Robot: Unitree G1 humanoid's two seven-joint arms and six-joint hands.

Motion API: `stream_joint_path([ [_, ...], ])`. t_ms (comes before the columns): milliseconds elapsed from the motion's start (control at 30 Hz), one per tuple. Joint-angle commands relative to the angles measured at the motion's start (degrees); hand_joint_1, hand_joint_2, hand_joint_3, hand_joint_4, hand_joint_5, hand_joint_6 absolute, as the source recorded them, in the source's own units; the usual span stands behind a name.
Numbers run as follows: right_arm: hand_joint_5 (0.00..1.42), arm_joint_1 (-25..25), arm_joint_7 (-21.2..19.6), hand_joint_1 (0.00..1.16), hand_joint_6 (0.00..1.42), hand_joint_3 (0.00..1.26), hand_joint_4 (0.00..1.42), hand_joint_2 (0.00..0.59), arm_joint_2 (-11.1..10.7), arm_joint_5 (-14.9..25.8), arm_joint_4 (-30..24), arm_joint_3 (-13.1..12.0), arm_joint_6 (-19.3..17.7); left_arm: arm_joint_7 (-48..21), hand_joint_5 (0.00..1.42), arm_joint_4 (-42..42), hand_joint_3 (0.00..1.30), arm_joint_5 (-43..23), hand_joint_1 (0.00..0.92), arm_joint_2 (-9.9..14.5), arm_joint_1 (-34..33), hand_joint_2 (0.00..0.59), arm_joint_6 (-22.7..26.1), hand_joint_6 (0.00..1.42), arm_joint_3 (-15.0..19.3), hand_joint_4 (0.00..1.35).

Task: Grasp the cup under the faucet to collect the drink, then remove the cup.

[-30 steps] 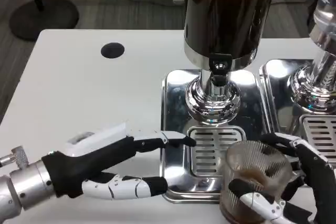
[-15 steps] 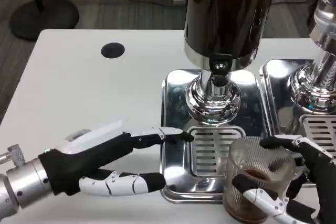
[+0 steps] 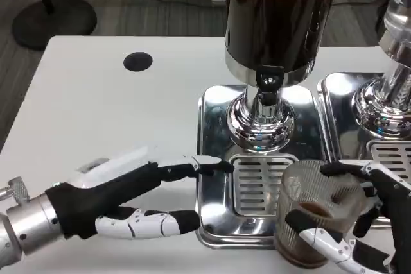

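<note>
The right hand (image 3: 359, 222) wraps its white and black fingers around a ribbed, clear plastic cup (image 3: 314, 213) with dark brown drink in its bottom, holding it upright at the front right corner of the shiny steel drip tray (image 3: 215, 158). Beyond the cup, up and to its left, stands the tall steel dispenser (image 3: 276, 17) filled with dark liquid, its black faucet (image 3: 268, 85) above the slotted grate (image 3: 257, 181). The left hand (image 3: 122, 200) hovers level and holds nothing, fingers stretched out and parted, fingertips near the tray's left edge. Farther out past this hand, a round black hole (image 3: 137, 61) sits in the white table (image 3: 96, 113).
</note>
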Motion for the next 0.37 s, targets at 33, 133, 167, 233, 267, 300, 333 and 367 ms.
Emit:
stream_joint_path([
  [33,0.83,-0.35,-2.15,0.69,1.1,0.57,0.64,0.204,0.49,-0.28,-1.06,-0.62,-3.04,0.19,0.17,0.32,0.17,0.59,0.0,0.35,-0.3,0.192,-0.34,0.23,0.15,0.13],
  [133,0.83,-0.19,-2.56,0.69,1.11,0.58,0.64,0.204,0.46,-0.8,-1.34,-0.84,-3.52,0.18,0.17,0.21,0.17,0.6,0.0,0.37,-0.28,0.192,-0.49,0.23,0.14,0.13],
  [167,0.83,-0.16,-2.59,0.69,1.11,0.58,0.64,0.204,0.47,-0.89,-1.37,-0.9,-3.69,0.18,0.17,0.16,0.17,0.6,0.0,0.38,-0.26,0.192,-0.49,0.23,0.14,0.13],
  [233,0.83,-0.19,-2.89,0.69,1.12,0.58,0.65,0.204,0.57,-1.1,-1.25,-0.93,-4.02,0.15,0.17,0.21,0.17,0.58,0.0,0.37,-0.33,0.192,-0.48,0.23,0.12,0.13],
  [267,0.83,-0.19,-3.06,0.69,1.12,0.58,0.66,0.204,0.59,-1.19,-1.19,-0.95,-4.18,0.14,0.17,0.26,0.17,0.54,0.0,0.36,-0.39,0.192,-0.44,0.23,0.12,0.13],
  [300,0.83,-0.19,-3.26,0.69,1.12,0.58,0.66,0.205,0.58,-1.36,-1.15,-0.97,-4.39,0.14,0.17,0.33,0.17,0.56,0.0,0.37,-0.46,0.192,-0.45,0.23,0.14,0.13],
  [333,0.83,-0.19,-3.41,0.69,1.12,0.58,0.66,0.205,0.59,-1.48,-1.12,-0.99,-4.59,0.13,0.17,0.4,0.17,0.54,0.0,0.38,-0.52,0.192,-0.44,0.23,0.15,0.13],
  [367,0.84,-0.21,-3.59,0.69,1.12,0.59,0.66,0.205,0.61,-1.59,-1.05,-1.04,-4.84,0.11,0.17,0.46,0.17,0.54,0.0,0.41,-0.56,0.192,-0.43,0.23,0.17,0.13],
])
